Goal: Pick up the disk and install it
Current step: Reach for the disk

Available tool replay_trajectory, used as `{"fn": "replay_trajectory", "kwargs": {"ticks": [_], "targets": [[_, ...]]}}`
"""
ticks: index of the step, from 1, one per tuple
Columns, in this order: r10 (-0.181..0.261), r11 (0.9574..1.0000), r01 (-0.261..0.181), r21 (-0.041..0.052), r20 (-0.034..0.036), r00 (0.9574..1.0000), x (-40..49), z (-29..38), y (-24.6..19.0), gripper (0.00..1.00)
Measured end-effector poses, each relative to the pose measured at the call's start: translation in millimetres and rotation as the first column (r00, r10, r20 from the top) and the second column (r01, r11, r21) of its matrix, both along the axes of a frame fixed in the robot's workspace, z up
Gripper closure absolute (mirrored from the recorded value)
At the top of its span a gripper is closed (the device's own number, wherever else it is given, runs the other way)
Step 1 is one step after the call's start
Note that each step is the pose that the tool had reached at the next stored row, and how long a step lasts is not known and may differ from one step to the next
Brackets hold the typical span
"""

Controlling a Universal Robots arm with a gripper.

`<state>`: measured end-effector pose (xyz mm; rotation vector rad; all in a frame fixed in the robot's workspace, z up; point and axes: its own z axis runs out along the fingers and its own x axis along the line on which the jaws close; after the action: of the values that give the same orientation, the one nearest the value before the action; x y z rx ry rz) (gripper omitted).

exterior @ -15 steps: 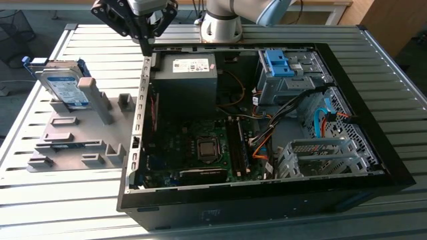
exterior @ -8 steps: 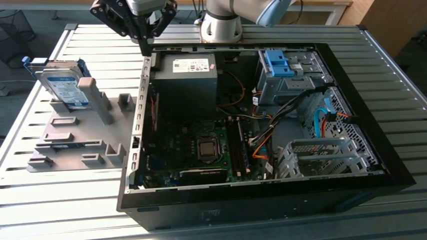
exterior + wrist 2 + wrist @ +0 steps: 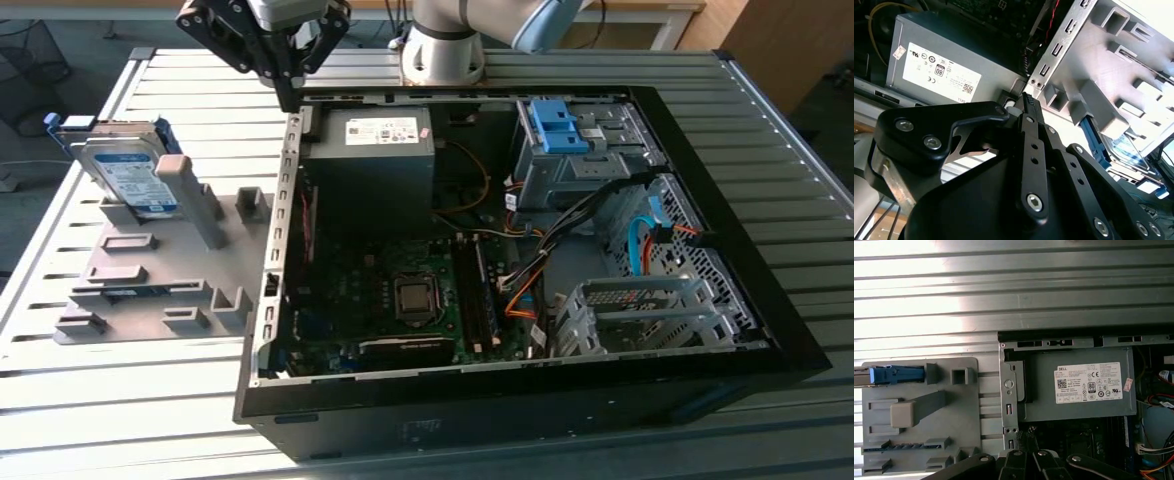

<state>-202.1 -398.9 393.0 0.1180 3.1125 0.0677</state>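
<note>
In the exterior view the disk (image 3: 127, 175) stands on edge in a slot of the grey holder (image 3: 147, 270) on the slatted worktop (image 3: 134, 400), to the exterior view's left of the open computer case (image 3: 747, 330). The gripper (image 3: 287, 100) hangs over the case wall beside the power supply (image 3: 371, 150), well apart from the disk. Its jaws are pressed together with nothing between them.

In the second wrist view the gripper (image 3: 1026, 100) comes to one closed, empty tip near the power supply (image 3: 934, 65). The disk (image 3: 1126, 150) leans among the holder's (image 3: 1114, 65) blocks beyond it.

In the first wrist view the disk (image 3: 896, 375) shows edge-on, blue frame outward, seated in the holder (image 3: 919, 440).

As I judge it, nothing is done yet. The disk has been neither picked up nor installed.
</note>
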Motion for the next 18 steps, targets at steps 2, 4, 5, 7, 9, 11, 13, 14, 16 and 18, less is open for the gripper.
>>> {"fn": "replay_trajectory", "kwargs": {"ticks": [2, 4, 5, 7, 9, 11, 13, 14, 16, 18], "targets": [[0.0, 1.0, 0.0, 0.0, 0.0, 1.0, -0.3, 0.0, 0.0, 0.89], [0.0, 1.0, 0.0, 0.0, 0.0, 1.0, -0.6, 0.0, 0.0, 0.89], [0.0, 1.0, 0.0, -0.0001, -0.0001, 1.0, -0.8, 0.0, 0.0, 0.89], [0.0, 1.0, 0.0, 0.0, 0.0, 1.0, -1.1, 0.0, 0.0, 0.89], [0.0, 1.0, 0.0, 0.0, 0.0, 1.0, -1.4, 0.0, 0.0, 0.89], [0.0, 1.0, 0.0, 0.0, 0.0, 1.0, -1.9, 0.0, 0.0, 0.89], [0.0, 1.0, 0.0, 0.0, 0.0, 1.0, -2.2, 0.0, 0.0, 0.89], [0.0, 1.0, 0.0, 0.0, 0.0, 1.0, -2.4, 0.0, 0.0, 0.89], [0.0, 1.0, 0.0, -0.0001, 0.0, 1.0, -2.8, 0.0, 0.0, 0.89], [0.0, 1.0, 0.0, 0.0, 0.0, 1.0, -3.2, 0.0, 0.0, 0.89]]}}
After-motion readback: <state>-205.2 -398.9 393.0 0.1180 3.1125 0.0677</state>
